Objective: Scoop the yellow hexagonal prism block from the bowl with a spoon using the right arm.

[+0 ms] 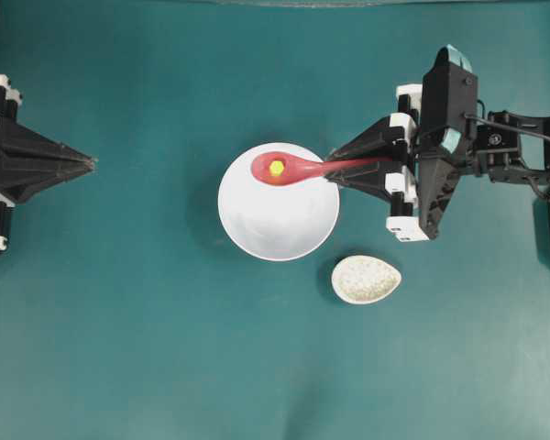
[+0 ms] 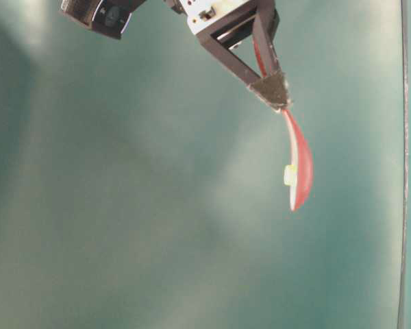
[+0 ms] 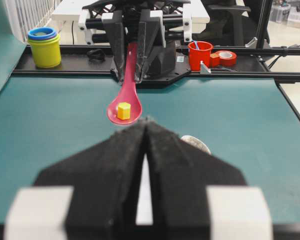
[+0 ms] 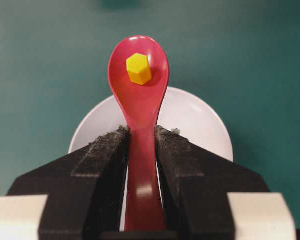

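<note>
Overhead view: right tool (image 1: 341, 169) pinches the spoon (image 1: 293, 169) by its handle. The yellow hexagonal prism block (image 1: 277, 168) sits in the scoop, above the bowl (image 1: 279, 215) rim. Left tool (image 1: 90, 163) is pressed together, well apart above the tabletop (image 1: 128, 348).

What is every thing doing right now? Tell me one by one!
right gripper: shut on the spoon's handle.
spoon: held up above the bowl, scoop carrying the block.
yellow block: sitting in the spoon's scoop.
bowl: upright on the table, nothing seen inside.
speckled dish: resting beside the bowl, nothing seen inside.
left gripper: shut, holding nothing, away from the bowl.
</note>
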`<state>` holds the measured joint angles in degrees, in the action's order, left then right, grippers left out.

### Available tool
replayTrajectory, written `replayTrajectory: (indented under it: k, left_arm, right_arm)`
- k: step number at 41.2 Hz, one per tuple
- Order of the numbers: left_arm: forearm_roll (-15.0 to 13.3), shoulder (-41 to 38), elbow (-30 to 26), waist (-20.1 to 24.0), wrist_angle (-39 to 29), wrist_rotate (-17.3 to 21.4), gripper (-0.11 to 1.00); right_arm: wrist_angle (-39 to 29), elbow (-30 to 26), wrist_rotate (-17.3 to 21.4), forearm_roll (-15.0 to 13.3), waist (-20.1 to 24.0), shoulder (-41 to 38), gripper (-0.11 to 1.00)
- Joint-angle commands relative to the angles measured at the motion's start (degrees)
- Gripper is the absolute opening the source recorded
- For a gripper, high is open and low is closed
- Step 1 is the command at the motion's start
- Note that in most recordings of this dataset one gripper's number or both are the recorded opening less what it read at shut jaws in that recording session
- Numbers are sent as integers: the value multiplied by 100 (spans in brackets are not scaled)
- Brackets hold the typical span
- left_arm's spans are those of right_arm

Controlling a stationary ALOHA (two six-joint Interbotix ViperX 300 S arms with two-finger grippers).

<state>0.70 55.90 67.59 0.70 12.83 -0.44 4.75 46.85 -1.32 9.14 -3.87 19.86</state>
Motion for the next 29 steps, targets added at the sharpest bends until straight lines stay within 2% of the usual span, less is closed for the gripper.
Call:
replayTrajectory:
  k: [1,29]
  left_arm:
    - [18,-44,-141,9,26,-18,0]
    - [18,-9,-149,9,35,-9,0]
  right_arm:
    - [62,-62,-9,-18,9,114,24]
    - [35,-70,44,-26,9,105,24]
